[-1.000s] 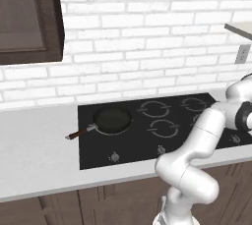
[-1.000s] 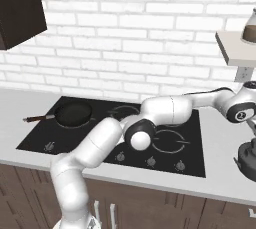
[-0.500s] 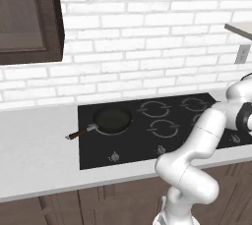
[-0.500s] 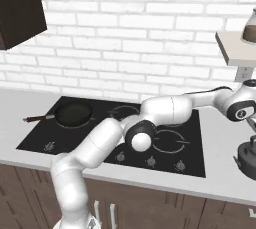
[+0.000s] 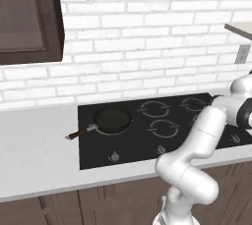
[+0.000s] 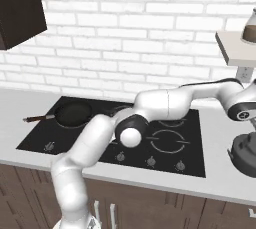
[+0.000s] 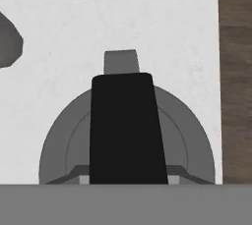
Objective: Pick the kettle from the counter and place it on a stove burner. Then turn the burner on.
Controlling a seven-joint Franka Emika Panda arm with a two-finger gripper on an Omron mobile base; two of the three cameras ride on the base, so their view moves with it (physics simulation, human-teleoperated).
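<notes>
I have the claw closed on the black handle [image 7: 128,128] of the kettle [image 6: 245,154], which is lifted just off the counter [image 6: 225,123] right of the stove [image 6: 195,145]. The pick looks done; next I must carry it left onto a free burner [image 6: 167,140].

Grey kettle [image 7: 127,140] upright just above pale counter [image 7: 98,17]

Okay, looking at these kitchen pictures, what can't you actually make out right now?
- Gripper: in the right base view it passes off the right edge above the kettle; its fingers are unseen.
- Kettle in the hand view: the black handle covers its middle, so any grip is hidden.
- Stove knobs: too small to read settings.
- Pan: contents unclear.
</notes>
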